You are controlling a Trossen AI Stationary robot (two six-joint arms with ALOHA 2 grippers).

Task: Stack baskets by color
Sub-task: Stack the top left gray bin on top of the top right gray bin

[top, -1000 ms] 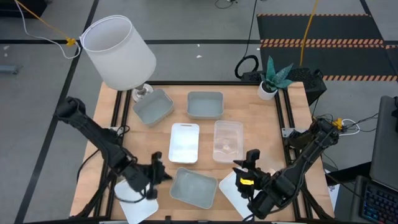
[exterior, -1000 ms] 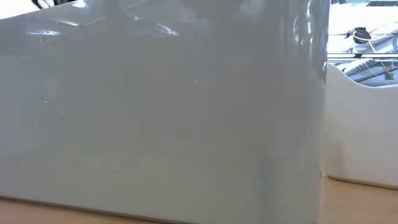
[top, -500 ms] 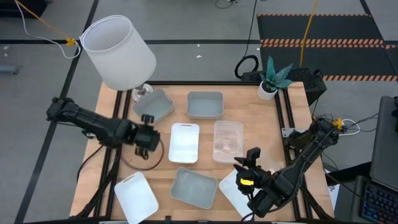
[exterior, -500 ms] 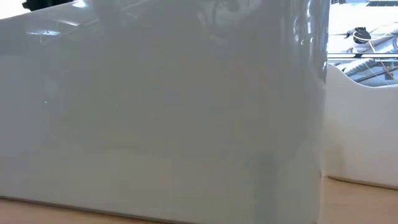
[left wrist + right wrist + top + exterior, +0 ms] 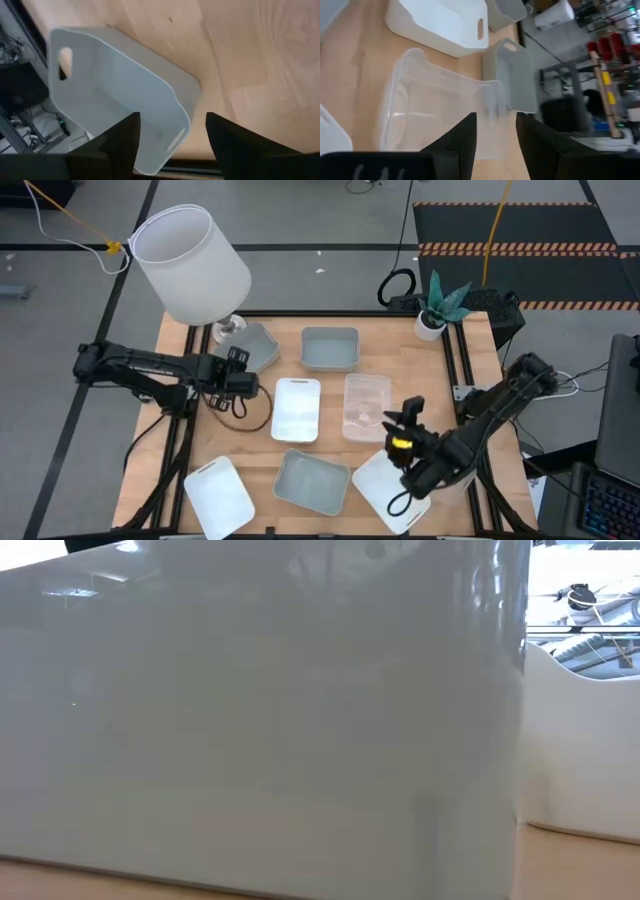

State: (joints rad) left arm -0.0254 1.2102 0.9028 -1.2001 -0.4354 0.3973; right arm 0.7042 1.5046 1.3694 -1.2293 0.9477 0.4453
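Note:
Eight baskets lie on the wooden table. Grey-blue ones sit at the far left (image 5: 258,345), far middle (image 5: 330,348) and near middle (image 5: 312,480). White ones sit at the centre (image 5: 296,408), near left (image 5: 220,495) and near right (image 5: 378,485). A clear one (image 5: 366,405) lies right of centre, another partly under my right arm. My left gripper (image 5: 238,362) hangs open just short of the far-left grey-blue basket (image 5: 120,90), fingers wide apart. My right gripper (image 5: 405,416) hovers open at the clear basket's (image 5: 430,105) near right corner, nothing between its fingers.
A big white lampshade (image 5: 190,265) leans over the table's far left corner. A small potted plant (image 5: 432,320) stands at the far right corner. The low view is blocked by a grey-blue basket's wall (image 5: 260,720), with a white basket (image 5: 585,750) beside it.
My left gripper has swung from the near-left white basket toward the table's far edge, turning as it went, and now stands at the far-left grey-blue basket. The white basket stays on the table. My right gripper has moved a little toward the clear basket.

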